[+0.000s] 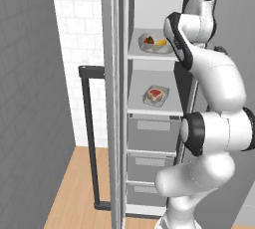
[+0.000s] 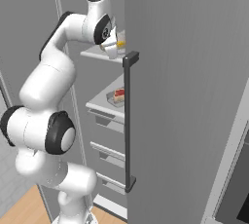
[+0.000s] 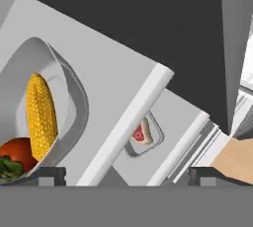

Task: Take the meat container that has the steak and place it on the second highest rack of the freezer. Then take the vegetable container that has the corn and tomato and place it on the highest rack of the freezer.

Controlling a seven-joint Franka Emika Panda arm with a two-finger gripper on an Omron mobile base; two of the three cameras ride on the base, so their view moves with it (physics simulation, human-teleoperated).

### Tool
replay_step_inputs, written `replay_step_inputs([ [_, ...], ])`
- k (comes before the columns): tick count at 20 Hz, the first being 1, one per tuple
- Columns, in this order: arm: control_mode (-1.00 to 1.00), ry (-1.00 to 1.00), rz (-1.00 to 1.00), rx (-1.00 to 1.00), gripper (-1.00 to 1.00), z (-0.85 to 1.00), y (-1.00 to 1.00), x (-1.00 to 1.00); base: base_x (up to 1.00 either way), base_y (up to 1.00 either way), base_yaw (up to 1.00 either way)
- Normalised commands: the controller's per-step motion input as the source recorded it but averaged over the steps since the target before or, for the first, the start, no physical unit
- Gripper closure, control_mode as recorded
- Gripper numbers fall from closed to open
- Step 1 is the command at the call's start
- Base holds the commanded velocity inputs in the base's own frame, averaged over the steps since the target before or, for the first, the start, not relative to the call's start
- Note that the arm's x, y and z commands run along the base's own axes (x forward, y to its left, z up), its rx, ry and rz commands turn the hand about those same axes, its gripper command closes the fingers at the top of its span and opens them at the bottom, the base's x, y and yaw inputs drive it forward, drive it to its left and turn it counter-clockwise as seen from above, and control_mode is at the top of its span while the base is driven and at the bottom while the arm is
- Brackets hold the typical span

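pincer (image 3: 127,174) spread, highest rack (image 3: 123,122) edge below

corn (image 3: 40,115), tomato (image 3: 19,153): in vegetable container (image 1: 152,42) on highest rack (image 1: 137,51) | steak (image 1: 155,94): second highest rack (image 1: 139,104), below

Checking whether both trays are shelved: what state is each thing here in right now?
freezer: door open.
vegetable container: resting on the highest rack, holding the corn and tomato.
meat container: resting on the second highest rack, steak inside.
drawers: all three shut.
hand: open, holding nothing, beside the vegetable container.
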Motion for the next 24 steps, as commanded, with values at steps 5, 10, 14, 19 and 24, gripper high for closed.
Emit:
replay_step_inputs([
  [5,-1.0,-0.08,0.11,-0.01,-1.0,0.03,0.0,-1.0,0.0,0.0,0.0],
  [10,-1.0,0.0,0.18,-0.07,-1.0,-0.27,0.04,-0.94,0.0,0.0,0.0],
  [14,-1.0,0.0,0.18,-0.01,-1.0,-0.52,0.0,-0.9,0.0,0.0,0.0],
  [19,-1.0,-0.05,0.17,-0.02,-1.0,-0.08,0.0,-0.86,0.0,0.0,0.0],
  [24,-1.0,0.0,0.17,-0.12,-1.0,0.08,0.01,-0.78,0.0,0.0,0.0],
])
